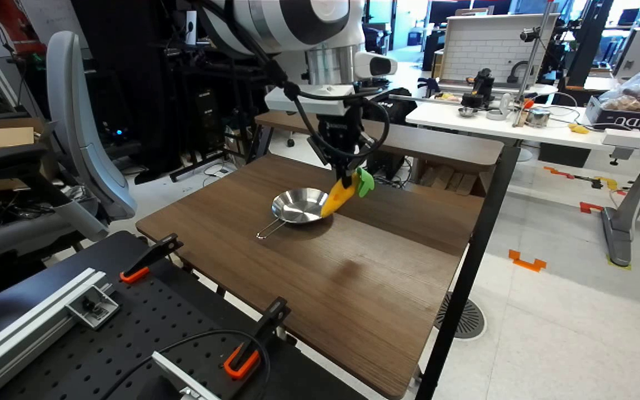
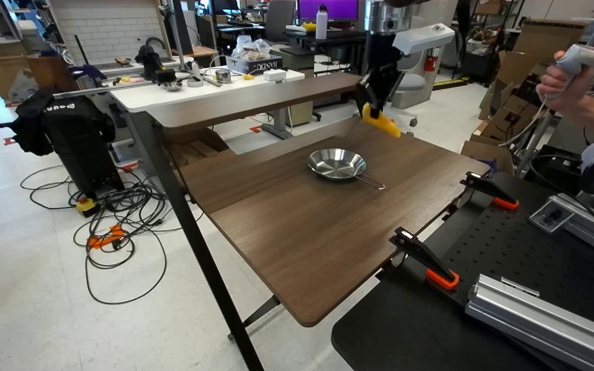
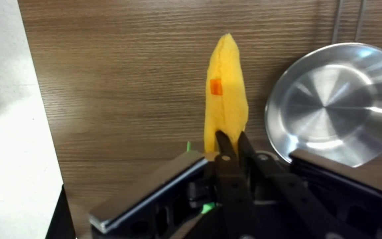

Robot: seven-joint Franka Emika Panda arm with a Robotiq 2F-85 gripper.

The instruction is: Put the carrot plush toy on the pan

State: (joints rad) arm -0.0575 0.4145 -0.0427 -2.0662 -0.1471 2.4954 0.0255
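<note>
The hand is pinched closed on the carrot plush toy, gripping its broad end close to the leafy tuft; such a hold presumably leaves the tapering end free to be lowered first. From where I stand, the toy hangs above the desk, tapering end toward 12 o'clock in the wrist view. Its body is soft-looking and orange-yellow, seamed lengthwise, with one small orange patch; the tuft is bright green, largely hidden behind the hand in the wrist view. At 3 o'clock from the toy in that view lies the pan, apart from it, so the placing is not yet done; where the tip crosses the rim in an exterior view, I judge it a mere line-of-sight overlap. The pan, round, shallow and shiny, sits flat on the desk, its wire handle leaving at 12 o'clock, which seems to keep it out of the toy's path. Farther out, orange-tipped clamps stand at the edge of a black perforated bench, probably to hold it steady.
</note>
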